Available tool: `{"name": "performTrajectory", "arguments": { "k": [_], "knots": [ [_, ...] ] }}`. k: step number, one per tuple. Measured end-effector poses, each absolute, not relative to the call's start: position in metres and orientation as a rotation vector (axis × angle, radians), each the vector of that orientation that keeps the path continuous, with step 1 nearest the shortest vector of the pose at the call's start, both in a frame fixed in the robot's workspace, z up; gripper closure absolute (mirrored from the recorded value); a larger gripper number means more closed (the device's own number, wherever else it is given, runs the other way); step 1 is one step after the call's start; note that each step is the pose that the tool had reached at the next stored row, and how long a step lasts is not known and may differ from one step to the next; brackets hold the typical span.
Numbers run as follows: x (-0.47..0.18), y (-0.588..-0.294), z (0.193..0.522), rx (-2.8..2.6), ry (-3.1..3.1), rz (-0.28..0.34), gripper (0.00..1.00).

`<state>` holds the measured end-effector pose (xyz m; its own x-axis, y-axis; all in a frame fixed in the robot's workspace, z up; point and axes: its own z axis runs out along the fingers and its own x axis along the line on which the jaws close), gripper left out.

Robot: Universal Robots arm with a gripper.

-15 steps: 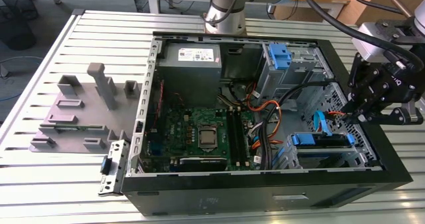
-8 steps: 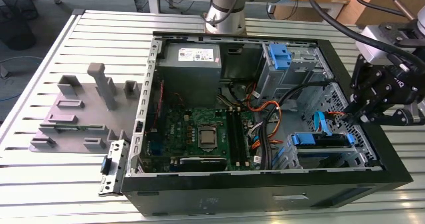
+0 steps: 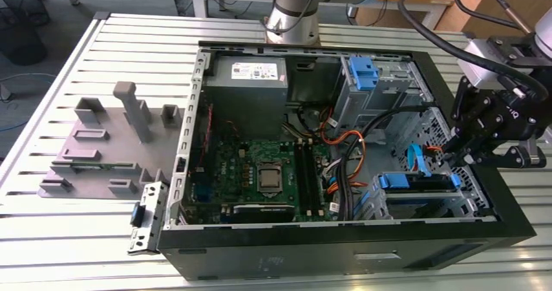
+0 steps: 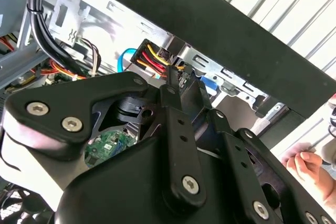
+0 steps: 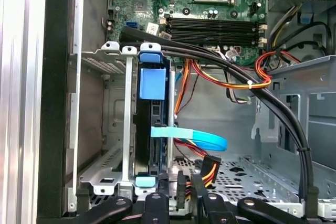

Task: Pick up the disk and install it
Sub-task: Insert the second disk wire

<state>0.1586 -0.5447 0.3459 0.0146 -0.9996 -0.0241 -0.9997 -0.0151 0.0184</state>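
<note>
1. The open computer case (image 3: 345,249) lies on the slatted table (image 3: 77,239), its motherboard (image 3: 258,174) facing up.
2. The disk (image 5: 152,129) with blue rails sits inside the metal drive cage (image 5: 113,171), at the case's corner nearest the tool; in the exterior view the disk (image 3: 418,182) is in the same cage.
3. A blue cable (image 5: 199,137) and bundled wires (image 5: 205,156) run just beside the disk.
4. The tool (image 3: 496,152) hangs above the case's edge beside the cage; I cannot tell if it is clenched or released, and it holds nothing visible.
5. A grey power-supply box (image 3: 250,77) fills the far corner of the case
</note>
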Motion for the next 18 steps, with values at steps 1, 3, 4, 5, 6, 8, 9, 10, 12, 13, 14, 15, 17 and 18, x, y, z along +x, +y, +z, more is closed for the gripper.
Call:
{"name": "performTrajectory", "arguments": {
  "k": [1, 3, 4, 5, 6, 8, 9, 10, 12, 13, 14, 15, 17, 18],
  "knots": [
    [0.1586, -0.5447, 0.3459, -2.235, 2.202, 0.047, 0.69],
    [0.1586, -0.5448, 0.3459, -2.235, 2.202, 0.047, 0.69],
    [0.1586, -0.5447, 0.3458, -2.235, 2.202, 0.047, 0.69],
    [0.1586, -0.5447, 0.3458, -2.235, 2.202, 0.047, 0.69],
    [0.1591, -0.5447, 0.3457, -2.235, 2.202, 0.047, 0.69],
    [0.1603, -0.5447, 0.3457, -2.235, 2.202, 0.047, 0.69],
    [0.1609, -0.5446, 0.3457, -2.235, 2.202, 0.047, 0.69],
    [0.1613, -0.5446, 0.3458, -2.235, 2.202, 0.047, 0.69],
    [0.1617, -0.5446, 0.3458, -2.235, 2.202, 0.047, 0.69],
    [0.1617, -0.5446, 0.3457, -2.235, 2.202, 0.047, 0.69],
    [0.1617, -0.5446, 0.3457, -2.235, 2.202, 0.047, 0.69],
    [0.1618, -0.5446, 0.3457, -2.235, 2.202, 0.047, 0.69],
    [0.1618, -0.5446, 0.3457, -2.235, 2.202, 0.047, 0.69],
    [0.1619, -0.5446, 0.3457, -2.235, 2.202, 0.047, 0.69]
  ]
}}
